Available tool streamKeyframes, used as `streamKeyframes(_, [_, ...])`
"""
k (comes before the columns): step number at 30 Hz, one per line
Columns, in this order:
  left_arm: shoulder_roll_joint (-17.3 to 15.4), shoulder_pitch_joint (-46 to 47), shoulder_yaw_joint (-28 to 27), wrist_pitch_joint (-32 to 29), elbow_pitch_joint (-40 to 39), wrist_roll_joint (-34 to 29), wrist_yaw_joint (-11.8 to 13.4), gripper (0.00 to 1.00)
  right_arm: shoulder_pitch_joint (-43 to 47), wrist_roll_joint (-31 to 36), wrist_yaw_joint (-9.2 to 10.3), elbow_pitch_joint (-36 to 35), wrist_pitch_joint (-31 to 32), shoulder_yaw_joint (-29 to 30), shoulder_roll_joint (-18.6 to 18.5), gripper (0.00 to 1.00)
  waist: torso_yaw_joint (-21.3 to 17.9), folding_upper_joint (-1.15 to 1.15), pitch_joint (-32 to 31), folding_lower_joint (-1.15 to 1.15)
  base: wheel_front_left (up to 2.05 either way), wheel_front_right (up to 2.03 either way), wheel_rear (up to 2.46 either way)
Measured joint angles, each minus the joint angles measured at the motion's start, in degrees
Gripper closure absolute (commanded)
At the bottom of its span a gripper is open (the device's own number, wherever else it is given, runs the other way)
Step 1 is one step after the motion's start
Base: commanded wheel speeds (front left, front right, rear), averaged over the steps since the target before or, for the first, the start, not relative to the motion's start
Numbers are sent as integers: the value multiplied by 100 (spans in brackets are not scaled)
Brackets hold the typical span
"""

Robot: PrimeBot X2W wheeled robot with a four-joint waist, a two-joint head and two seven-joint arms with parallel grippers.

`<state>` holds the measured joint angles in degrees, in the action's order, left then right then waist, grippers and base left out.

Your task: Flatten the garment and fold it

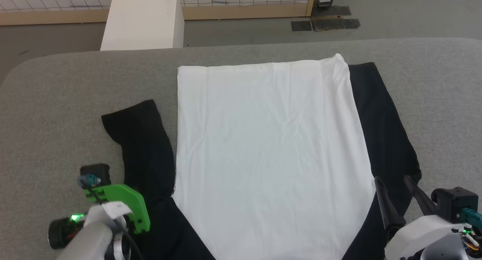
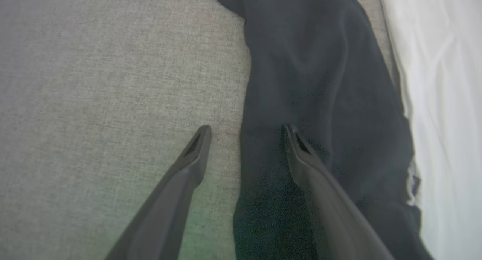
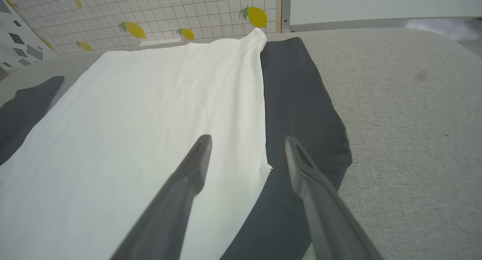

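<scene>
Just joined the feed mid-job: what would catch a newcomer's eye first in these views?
The garment lies spread nearly flat, its big white body in the middle of the grey surface. Its black left sleeve bends outward, and its black right sleeve runs straight along the body. At the near end, the open left gripper straddles the left sleeve's outer edge, and the open right gripper is over the line where white body meets right sleeve.

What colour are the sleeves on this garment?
Black sleeves on either side of the white body; clearest in the head view.
</scene>
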<state>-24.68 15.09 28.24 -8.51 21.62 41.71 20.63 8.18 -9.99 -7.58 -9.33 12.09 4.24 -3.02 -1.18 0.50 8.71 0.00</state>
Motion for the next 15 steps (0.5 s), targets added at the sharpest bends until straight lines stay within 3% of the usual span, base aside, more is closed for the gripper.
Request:
streamKeyframes(9, [-157, 754, -315, 189, -14, -2, -70, 0, -86, 46, 0, -55, 9, -34, 1, 0, -63, 0, 126, 0, 0, 0, 0])
streamKeyframes(15, [-175, 1293, -684, 357, 431, 149, -69, 0, -187, 66, 0, -127, 9, -104, 0, 0, -175, 0, 336, 0, 0, 0, 0])
